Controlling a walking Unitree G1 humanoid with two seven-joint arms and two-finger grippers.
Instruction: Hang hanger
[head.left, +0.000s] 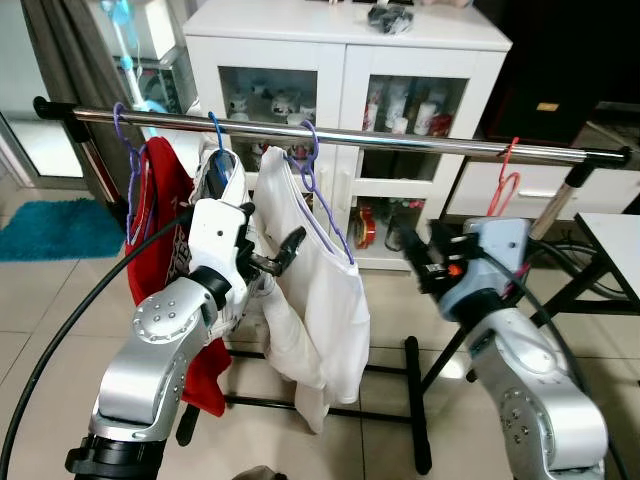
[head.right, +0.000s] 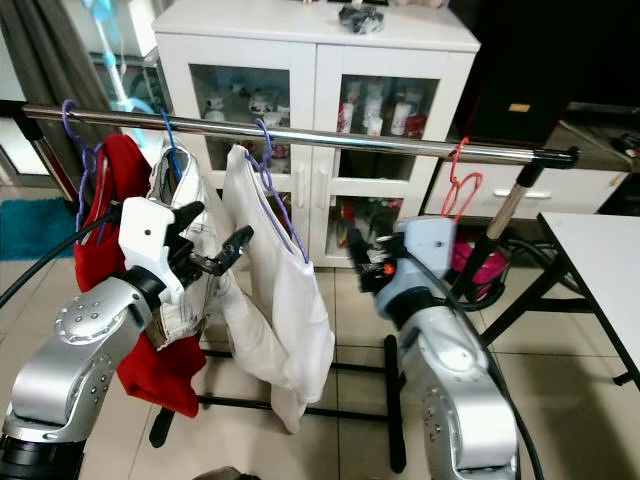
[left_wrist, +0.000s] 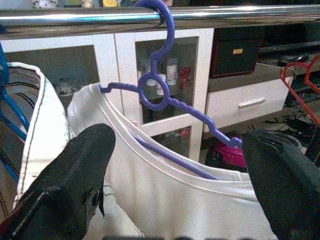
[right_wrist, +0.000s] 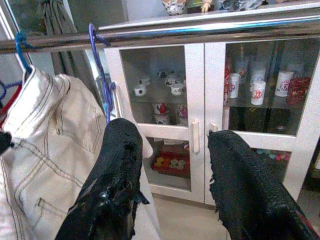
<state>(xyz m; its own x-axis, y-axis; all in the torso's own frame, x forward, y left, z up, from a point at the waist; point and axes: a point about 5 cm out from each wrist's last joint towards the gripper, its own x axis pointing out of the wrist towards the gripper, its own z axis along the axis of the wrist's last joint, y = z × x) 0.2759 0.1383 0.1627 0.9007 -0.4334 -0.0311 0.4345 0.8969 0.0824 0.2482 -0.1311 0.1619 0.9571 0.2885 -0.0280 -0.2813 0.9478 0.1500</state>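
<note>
A steel rail (head.left: 420, 140) runs across in front of me. On it hang a purple hanger with a red garment (head.left: 160, 200), a blue hanger (head.left: 216, 130) with white jeans, and a purple hanger (left_wrist: 165, 95) carrying a white shirt (head.left: 320, 290). That purple hanger's hook sits over the rail. My left gripper (head.left: 268, 235) is open just before the white shirt; its fingers (left_wrist: 75, 170) stand either side of the hanger without touching it. My right gripper (head.left: 412, 248) is open and holds nothing, below the rail to the right of the shirt, its fingertips (right_wrist: 117, 165) pointing at the cabinet.
An empty red hanger (head.left: 505, 180) hangs near the rail's right end. A white glass-door cabinet (head.left: 340, 70) stands close behind. The rack's black foot (head.left: 415, 400) lies on the tiled floor. A white table (head.right: 600, 260) is at the right, a blue rug (head.left: 60, 225) at the left.
</note>
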